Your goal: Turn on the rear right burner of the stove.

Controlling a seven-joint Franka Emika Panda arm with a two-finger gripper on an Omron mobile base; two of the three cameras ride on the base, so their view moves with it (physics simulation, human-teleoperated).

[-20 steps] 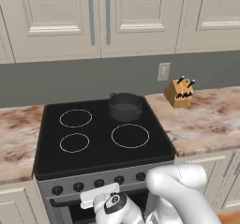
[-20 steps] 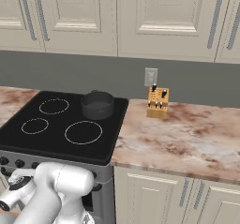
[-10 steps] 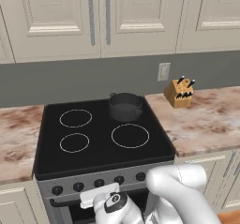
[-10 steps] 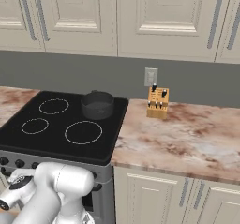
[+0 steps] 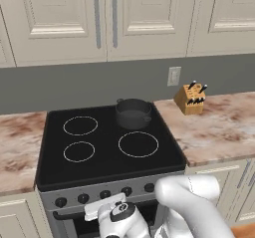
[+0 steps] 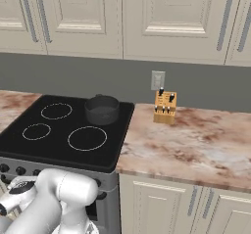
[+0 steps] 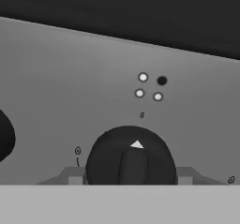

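While the stove point(image 5: 109, 147) waits, the gripper point(image 7: 131, 175) meets a knob point(image 7: 130, 153).
Jaws sit spread either side of it; whether they press it, cannot tell.

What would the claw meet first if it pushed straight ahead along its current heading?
Most likely the black round knob on the stove's grey steel front. In the hand view the knob sits dead centre with the claw straddling it, one fingertip on each side. Remaining depth is unclear.
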